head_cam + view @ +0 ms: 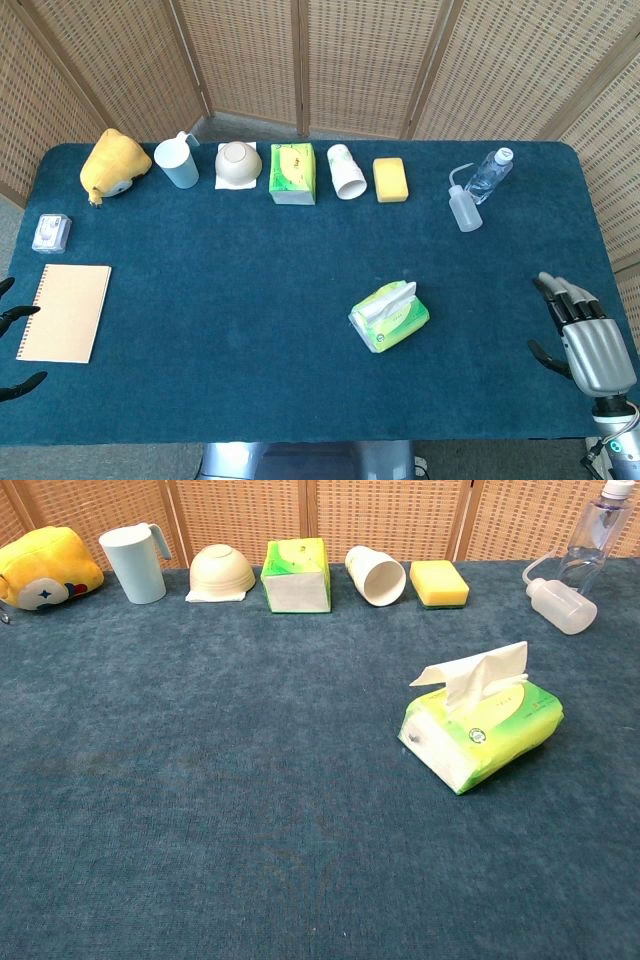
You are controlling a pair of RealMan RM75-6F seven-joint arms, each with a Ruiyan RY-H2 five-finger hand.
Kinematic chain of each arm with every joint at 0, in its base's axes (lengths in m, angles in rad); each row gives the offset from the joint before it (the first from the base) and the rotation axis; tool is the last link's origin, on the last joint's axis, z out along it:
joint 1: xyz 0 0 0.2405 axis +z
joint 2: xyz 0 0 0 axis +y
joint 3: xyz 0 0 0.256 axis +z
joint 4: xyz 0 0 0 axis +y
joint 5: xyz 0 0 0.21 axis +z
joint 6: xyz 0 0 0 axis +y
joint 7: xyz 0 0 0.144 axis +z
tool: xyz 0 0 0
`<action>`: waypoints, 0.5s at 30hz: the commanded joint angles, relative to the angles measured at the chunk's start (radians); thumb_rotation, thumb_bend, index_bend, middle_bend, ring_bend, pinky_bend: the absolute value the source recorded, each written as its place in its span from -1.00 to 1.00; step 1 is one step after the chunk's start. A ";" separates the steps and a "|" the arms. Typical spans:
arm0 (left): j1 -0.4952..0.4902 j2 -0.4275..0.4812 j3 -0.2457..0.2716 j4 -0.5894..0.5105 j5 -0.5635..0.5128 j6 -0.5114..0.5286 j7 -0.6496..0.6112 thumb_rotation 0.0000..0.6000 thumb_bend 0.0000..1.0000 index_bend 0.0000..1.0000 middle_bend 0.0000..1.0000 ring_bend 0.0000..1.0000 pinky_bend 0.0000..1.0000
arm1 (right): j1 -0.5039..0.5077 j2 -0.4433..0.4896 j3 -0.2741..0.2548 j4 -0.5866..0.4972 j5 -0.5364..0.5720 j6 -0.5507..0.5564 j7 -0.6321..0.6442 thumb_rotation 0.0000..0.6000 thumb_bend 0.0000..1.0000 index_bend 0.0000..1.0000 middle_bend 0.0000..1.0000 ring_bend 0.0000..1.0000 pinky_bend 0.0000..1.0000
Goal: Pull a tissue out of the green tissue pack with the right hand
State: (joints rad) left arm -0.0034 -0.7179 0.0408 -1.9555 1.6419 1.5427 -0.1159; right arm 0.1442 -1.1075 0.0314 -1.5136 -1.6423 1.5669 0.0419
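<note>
The green tissue pack (390, 318) (483, 728) lies on the blue table, right of centre, with a white tissue (388, 300) (476, 672) sticking up out of its top. My right hand (585, 337) is near the table's front right corner, well to the right of the pack, fingers apart and holding nothing. Only dark fingertips (12, 312) of my left hand show at the far left edge of the head view, beside the notebook. Neither hand appears in the chest view.
Along the back stand a yellow plush toy (113, 164), a pale blue jug (178, 161), an upturned bowl (238, 163), a green tissue box (292, 172), a tipped cup (347, 171), a yellow sponge (390, 180), a squeeze bottle (464, 205) and a water bottle (490, 174). A notebook (66, 312) lies front left.
</note>
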 commanded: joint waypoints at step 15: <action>-0.014 -0.009 0.005 -0.028 -0.023 -0.046 0.062 1.00 -1.00 -0.55 -1.00 -1.00 -0.86 | 0.102 -0.020 -0.007 -0.081 -0.106 -0.116 -0.045 1.00 -0.53 -0.85 -0.65 -0.65 -0.55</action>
State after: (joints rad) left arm -0.0162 -0.7279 0.0449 -1.9818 1.6210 1.4988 -0.0555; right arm 0.2074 -1.1310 0.0307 -1.5681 -1.7149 1.4953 -0.0084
